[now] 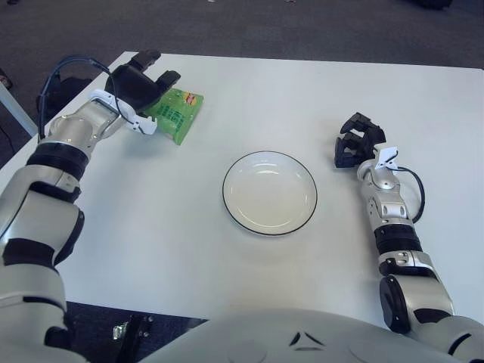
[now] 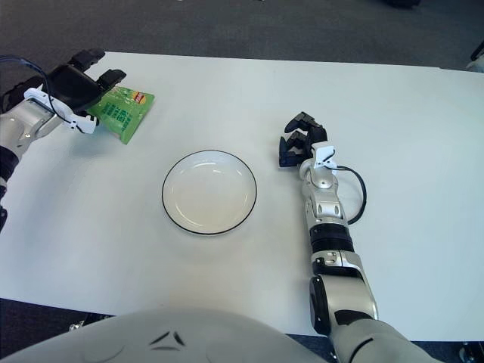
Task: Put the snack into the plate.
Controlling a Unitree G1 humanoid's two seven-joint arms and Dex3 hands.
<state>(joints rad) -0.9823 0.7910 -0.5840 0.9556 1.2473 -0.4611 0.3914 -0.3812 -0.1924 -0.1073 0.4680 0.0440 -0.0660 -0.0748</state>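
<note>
Spreading across the whole scene: a white table (image 1: 227,91). Sitting near its middle, a white plate (image 1: 269,192) with a dark rim, holding nothing. Lying at about ten o'clock from the plate, well apart from it, a green snack (image 1: 177,113) packet, flat on the table. Opening above the table near the packet, the left hand (image 1: 138,85), black fingers spread apart. Showing at two o'clock of the plate, the right hand (image 1: 357,141), fingers curled, gripping nothing.
</note>
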